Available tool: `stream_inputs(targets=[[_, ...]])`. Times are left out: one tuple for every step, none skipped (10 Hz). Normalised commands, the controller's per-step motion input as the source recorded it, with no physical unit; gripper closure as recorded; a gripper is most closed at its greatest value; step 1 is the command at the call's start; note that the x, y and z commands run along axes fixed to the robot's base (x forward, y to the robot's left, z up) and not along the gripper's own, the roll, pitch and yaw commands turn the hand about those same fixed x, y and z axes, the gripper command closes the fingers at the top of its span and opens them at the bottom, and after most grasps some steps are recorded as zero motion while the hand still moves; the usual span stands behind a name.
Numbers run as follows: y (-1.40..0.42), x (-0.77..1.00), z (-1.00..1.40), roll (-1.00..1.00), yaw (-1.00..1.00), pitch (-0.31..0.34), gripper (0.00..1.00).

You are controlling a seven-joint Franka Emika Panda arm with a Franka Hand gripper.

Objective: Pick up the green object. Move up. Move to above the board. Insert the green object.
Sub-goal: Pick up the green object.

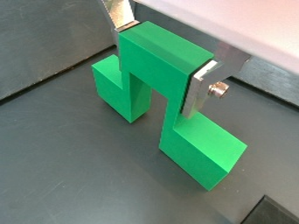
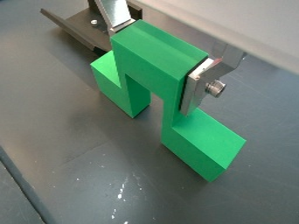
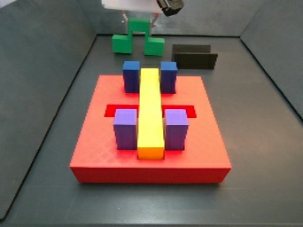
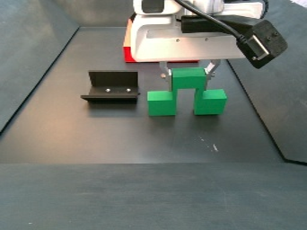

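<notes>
The tool [image 1: 163, 54] is down low at the far end of the dark floor [image 4: 72, 126], and its silver fingers [image 2: 200, 82] are clamped on the raised middle cube of the green object [image 1: 158, 96], one plate pressed to each side face, as both wrist views show. The green object's two lower cubes seem to rest on the floor in a side view [image 4: 185, 93], though whether they touch it or sit a hair above cannot be told. The piece stands upright, like a little bridge, with the middle cube on top. Just beside it in that same side view is the fixture [image 4: 110, 89], a dark L-shaped bracket, apart from the green piece and not touching it. In a side view the board [image 3: 95, 151] lies well apart from the tool, nearer the camera, a red slab carrying a long yellow bar [image 3: 151, 113] down its middle, with blue blocks [image 3: 133, 73] at the far end and purple blocks [image 3: 127, 129] flanking the bar at the near end.
</notes>
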Motion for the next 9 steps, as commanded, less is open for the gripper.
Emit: stream_inputs(targets=[[0.0, 0.0, 0.0, 0.0, 0.0, 0.0, 1.0], [0.0, 0.0, 0.0, 0.0, 0.0, 0.0, 1.0], [0.0, 0.0, 0.0, 0.0, 0.0, 0.0, 1.0], [0.0, 0.0, 0.0, 0.0, 0.0, 0.0, 1.0], [0.0, 0.0, 0.0, 0.0, 0.0, 0.0, 1.0], [0.0, 0.0, 0.0, 0.0, 0.0, 0.0, 1.0], [0.0, 0.0, 0.0, 0.0, 0.0, 0.0, 1.0], [0.0, 0.0, 0.0, 0.0, 0.0, 0.0, 1.0], [0.0, 0.0, 0.0, 0.0, 0.0, 0.0, 1.0]])
